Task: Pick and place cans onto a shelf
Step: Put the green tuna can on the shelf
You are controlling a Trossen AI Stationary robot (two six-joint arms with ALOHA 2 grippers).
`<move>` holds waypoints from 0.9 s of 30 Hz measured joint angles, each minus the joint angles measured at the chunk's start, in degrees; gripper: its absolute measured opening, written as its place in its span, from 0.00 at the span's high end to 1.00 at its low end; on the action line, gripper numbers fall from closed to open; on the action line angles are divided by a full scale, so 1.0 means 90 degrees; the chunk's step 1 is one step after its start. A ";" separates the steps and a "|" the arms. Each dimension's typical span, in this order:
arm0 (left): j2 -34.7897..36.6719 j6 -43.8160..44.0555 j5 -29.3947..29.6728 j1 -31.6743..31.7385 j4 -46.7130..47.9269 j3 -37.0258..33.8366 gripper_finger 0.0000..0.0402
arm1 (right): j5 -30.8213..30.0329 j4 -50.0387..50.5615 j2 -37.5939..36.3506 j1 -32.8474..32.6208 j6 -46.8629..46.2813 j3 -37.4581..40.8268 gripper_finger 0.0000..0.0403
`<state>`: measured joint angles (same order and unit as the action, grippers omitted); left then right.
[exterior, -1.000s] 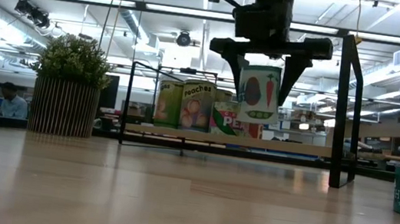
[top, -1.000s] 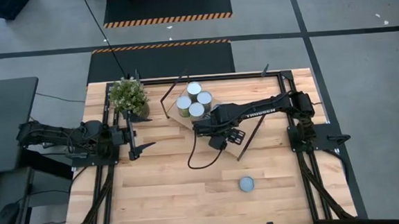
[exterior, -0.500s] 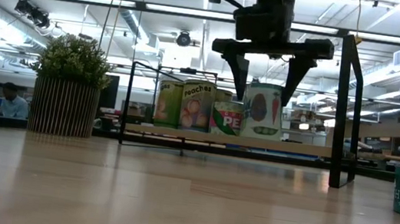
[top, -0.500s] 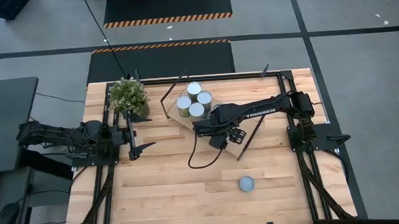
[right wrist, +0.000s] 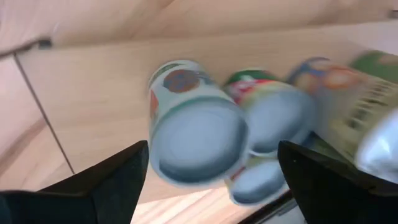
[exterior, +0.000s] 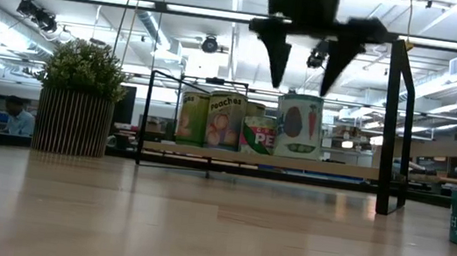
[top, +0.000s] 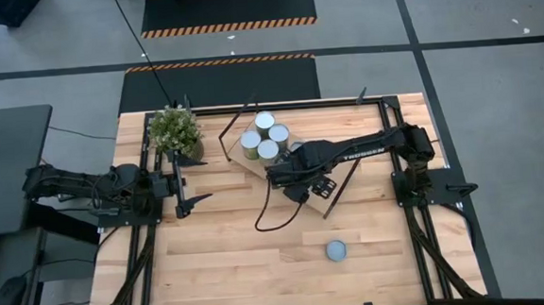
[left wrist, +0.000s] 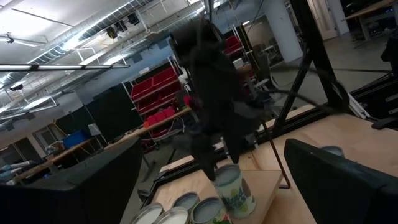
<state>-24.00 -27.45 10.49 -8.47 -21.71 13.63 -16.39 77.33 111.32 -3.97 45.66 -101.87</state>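
The right tool point(exterior: 303, 63) hangs directly above the vegetable-label can point(exterior: 299, 126), its two fingers spread wide and holding nothing, tips clear of the can's top. That can stands upright on the shelf point(exterior: 277, 162), at the right end of a tight row with four other cans point(exterior: 222, 120), one labelled peaches. From overhead, the shelf point(top: 327, 198) sits at the table's twelve o'clock, angled across the surface point(top: 231, 259), with the cluster of silvery tops point(top: 265, 136) at its far-left end and the right arm stretched over the spot just beside them. The right wrist view looks down on the vegetable-label can point(right wrist: 196, 134), pale lid up, between the parted fingers point(right wrist: 99, 180), touching its neighbours. One more can point(top: 336, 251) sits alone on the surface toward five o'clock, well apart from the shelf. The left tool point(top: 195, 186) waits at nine o'clock near the potted plant point(top: 176, 130), fingers apart and empty.
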 joint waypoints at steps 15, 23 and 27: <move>0.0001 0.0115 -0.0001 0.0000 -0.0033 0.0000 0.01 | 0.0488 -0.1267 0.0007 -0.1136 -0.1826 -0.0565 0.10; 0.0000 0.0131 -0.0001 -0.0001 -0.0046 0.0000 0.01 | 0.1022 -0.2162 0.0195 -0.2175 -0.3542 0.0034 0.10; -0.0001 0.0142 -0.0001 0.0000 -0.0054 0.0000 0.01 | 0.1122 -0.2042 0.0348 -0.2555 -0.4428 0.0267 0.10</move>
<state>-24.01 -26.17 10.48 -8.47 -22.20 13.63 -6.28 58.95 114.45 -26.97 5.81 -99.47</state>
